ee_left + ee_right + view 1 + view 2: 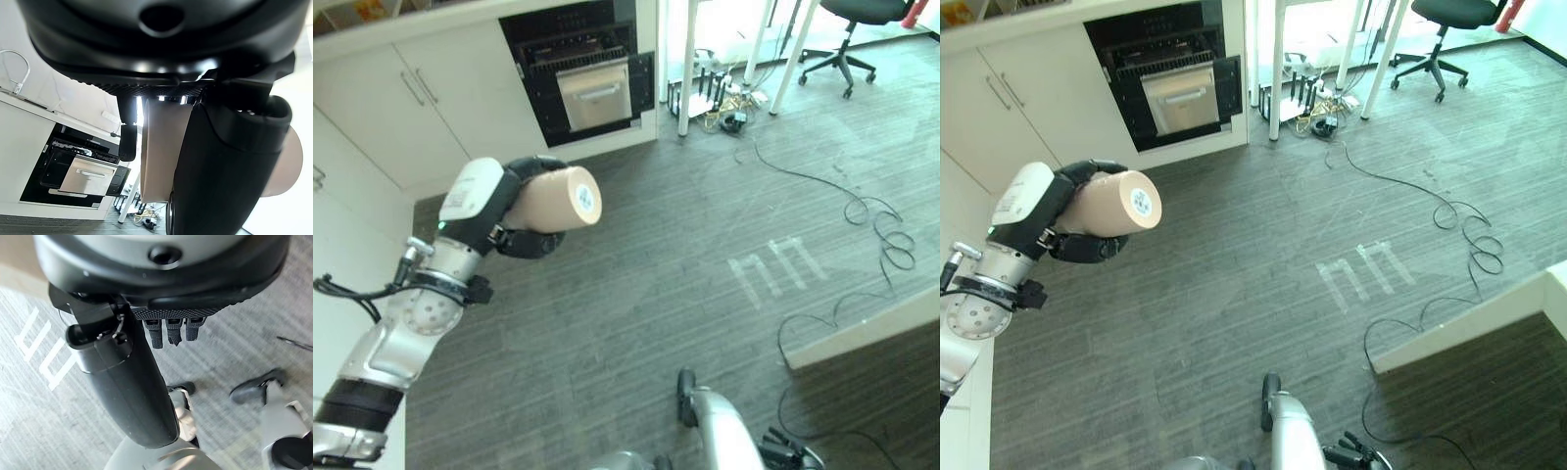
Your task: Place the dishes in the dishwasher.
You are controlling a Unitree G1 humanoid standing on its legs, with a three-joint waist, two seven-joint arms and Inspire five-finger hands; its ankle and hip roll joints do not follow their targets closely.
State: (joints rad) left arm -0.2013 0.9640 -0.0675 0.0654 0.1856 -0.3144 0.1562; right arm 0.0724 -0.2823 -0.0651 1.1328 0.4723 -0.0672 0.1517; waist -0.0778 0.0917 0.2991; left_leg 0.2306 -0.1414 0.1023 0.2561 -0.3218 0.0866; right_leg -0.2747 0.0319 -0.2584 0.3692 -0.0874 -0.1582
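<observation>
Over grey floor: beige cup, L hand.

My left hand is raised over the grey floor with a beige cup clasped in it, and the air around it looks open on every side I can see. Ahead, the dishwasher stands open in the white cabinets, its door tipped out toward me. White cabinet fronts run close along my left side. To the right of the dishwasher stand white table legs with a tangle of wires at their feet. A black cable snakes across the floor on my right, well apart from the hand. An office chair stands far off at the right. A pale ledge cuts in low on my right.
</observation>
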